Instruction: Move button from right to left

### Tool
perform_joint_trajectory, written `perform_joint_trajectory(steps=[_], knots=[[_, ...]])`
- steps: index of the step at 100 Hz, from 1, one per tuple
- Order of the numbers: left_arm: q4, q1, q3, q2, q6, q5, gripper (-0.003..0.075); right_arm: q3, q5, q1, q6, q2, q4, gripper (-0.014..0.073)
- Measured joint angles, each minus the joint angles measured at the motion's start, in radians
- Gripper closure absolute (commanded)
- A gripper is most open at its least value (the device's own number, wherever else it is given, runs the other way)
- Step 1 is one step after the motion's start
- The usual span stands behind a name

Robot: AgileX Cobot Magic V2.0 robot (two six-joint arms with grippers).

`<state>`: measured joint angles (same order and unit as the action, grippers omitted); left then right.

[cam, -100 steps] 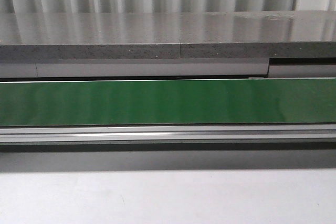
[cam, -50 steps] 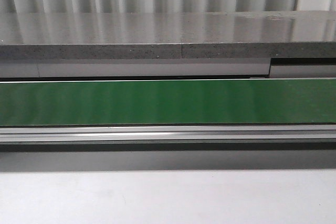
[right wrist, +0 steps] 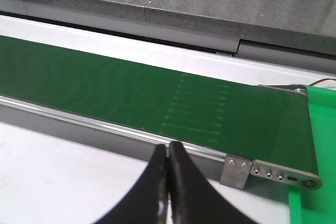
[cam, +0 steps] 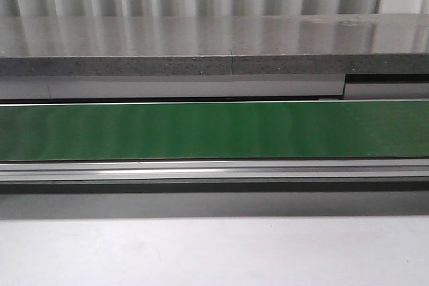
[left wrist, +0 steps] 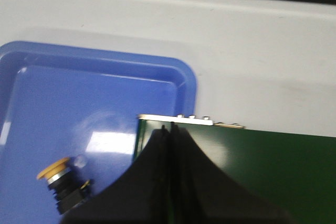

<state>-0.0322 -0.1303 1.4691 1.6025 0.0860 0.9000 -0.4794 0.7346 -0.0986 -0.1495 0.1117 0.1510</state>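
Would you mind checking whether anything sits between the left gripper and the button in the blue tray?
Nothing visible does. In the left wrist view the button lies alone on the blue tray, just beside the shut left gripper, with only bare tray floor between them.

Yellow-capped button (left wrist: 63, 182) tipped in blue tray (left wrist: 105, 66)

White table (left wrist: 252, 40); blue tray (left wrist: 105, 66), green conveyor belt (cam: 214, 130) on it.

Glossy blue plastic tray (left wrist: 105, 72); smooth green belt (cam: 214, 130) (metal rail (cam: 214, 171) brushed).
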Motion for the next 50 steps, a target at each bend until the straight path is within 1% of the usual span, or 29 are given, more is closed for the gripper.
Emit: perform_joint_trajectory(steps=[28, 39, 50], knots=[[-0.018, 0.144, 0.0, -0.109, 0.0, 0.0, 0.074, 0.0, 0.0, 0.0, 0.0, 0.0, 0.0, 0.0659], [-0.018, 0.175, -0.007, -0.147, 0.0, 0.0, 0.074, 0.0, 0.0, 0.0, 0.0, 0.0, 0.0, 0.0659], [-0.031, 0.189, -0.052, -0.202, 0.0, -0.019, 0.074, 0.0, 0.0, 0.0, 0.0, 0.0, 0.0, 0.0659]])
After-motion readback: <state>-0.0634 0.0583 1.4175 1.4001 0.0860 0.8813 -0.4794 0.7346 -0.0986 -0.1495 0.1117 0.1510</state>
